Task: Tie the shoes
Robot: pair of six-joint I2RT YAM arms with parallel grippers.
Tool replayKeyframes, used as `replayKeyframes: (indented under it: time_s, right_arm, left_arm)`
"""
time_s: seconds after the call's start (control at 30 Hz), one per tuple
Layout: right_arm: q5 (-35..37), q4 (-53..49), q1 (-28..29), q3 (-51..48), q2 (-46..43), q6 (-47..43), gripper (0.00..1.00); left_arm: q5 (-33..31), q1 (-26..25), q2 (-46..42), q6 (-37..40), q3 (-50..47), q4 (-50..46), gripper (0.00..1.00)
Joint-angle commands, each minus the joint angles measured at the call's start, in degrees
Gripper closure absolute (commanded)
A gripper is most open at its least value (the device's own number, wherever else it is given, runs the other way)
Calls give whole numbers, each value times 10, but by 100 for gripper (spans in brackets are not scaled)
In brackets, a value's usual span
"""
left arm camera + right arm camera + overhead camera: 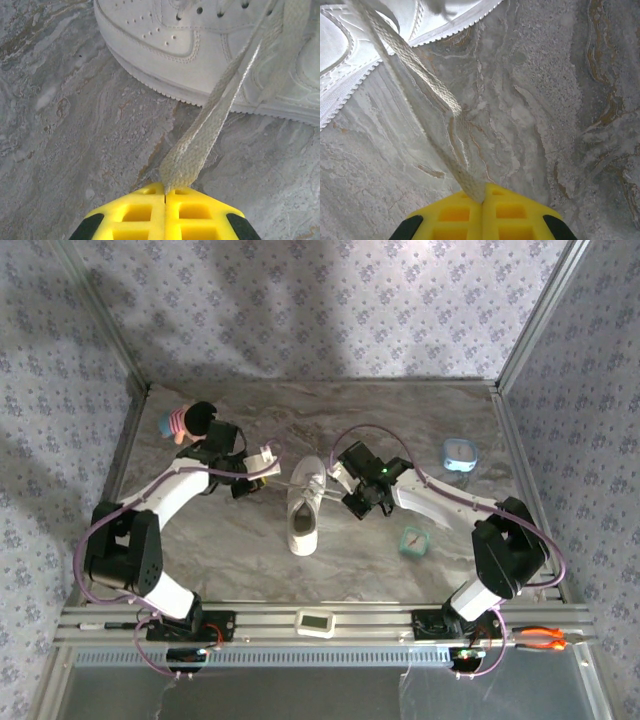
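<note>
Pinching one lace apiece, the two arms flank the white low-top sneaker [303, 510], which lies near the middle of the grey marbled counter [420, 420] in the overhead view. The left gripper [263, 460] sits just left of the sneaker's upper end and the right gripper [339, 473] just right of it.

In the left wrist view, the left gripper [165, 191] has its yellow jaws pressed together on a flat white woven lace [210, 130]. That lace runs up and right across the sneaker's [165, 45] side toward the eyelets at the top edge. In the right wrist view, the right gripper [482, 196] is likewise clamped on the other lace [420, 80]. This one slants to the upper left of the frame, where the sneaker's [340, 75] ribbed sole edge shows.

As a judgement, the task looks to be at a late stage, with the bow being pulled tight. Both laces are secured and stretched out to opposite sides. A doubled lace loop shows in the left gripper, but whether the laces already cross over the tongue is too small to tell from above. Forming the bow appears done; only tightening and letting go appear to remain.
</note>
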Motion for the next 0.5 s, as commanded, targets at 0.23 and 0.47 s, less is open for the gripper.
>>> replayKeyframes:
  time_s: [0.23, 0.47]
  right_arm:
    - [-14, -54, -9, 18, 22, 22, 100]
    - [-15, -76, -10, 18, 25, 29, 100]
  left_arm:
    - [-7, 4, -16, -11, -25, -7, 100]
    - [-9, 4, -23, -20, -41, -7, 100]
